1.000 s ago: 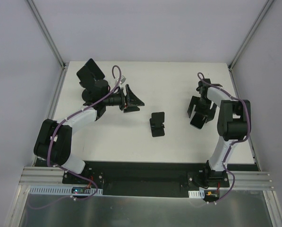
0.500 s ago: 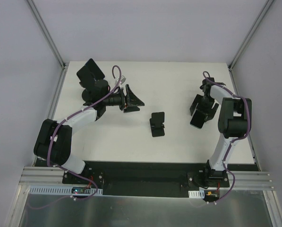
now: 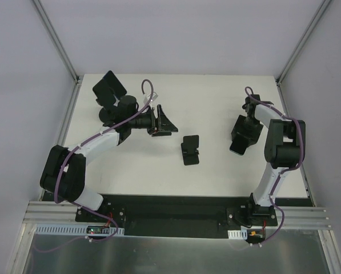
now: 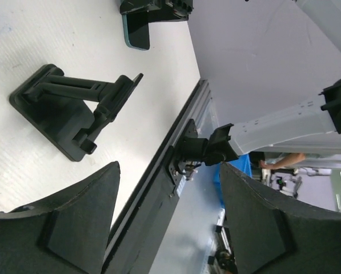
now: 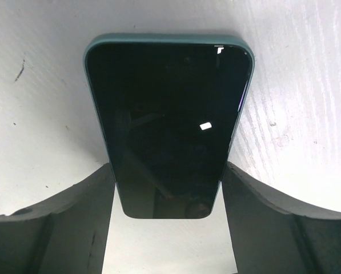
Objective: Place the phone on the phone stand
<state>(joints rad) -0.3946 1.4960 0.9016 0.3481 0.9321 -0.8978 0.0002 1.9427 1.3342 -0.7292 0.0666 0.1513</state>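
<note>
At the left, the left pincer [image 3: 163, 121] hung released and empty over the worktop [image 3: 204, 97], its fingers spread wide and aimed toward the middle. Over the last second it had only nudged a little to the right, so it played no part in the pick. Its wrist view looked straight at the phone stand [image 3: 189, 149], which stood alone near the centre with its cradle vacant. It sat well apart from both arms and had not shifted. At the right came the real change. The right pincer [image 3: 242, 137], whose fingers a second earlier had stood visibly splayed, had drawn in over the phone [image 5: 167, 125]. The phone still lay flat and screen-up on the worktop, well to the right of the stand. In the right wrist view the fingers [image 5: 56, 222] pressed against both long edges near one end, so the pincer appeared clenched on the phone. That likely meant the grasp was just made, with lifting and carrying left to the stand still undone.
</note>
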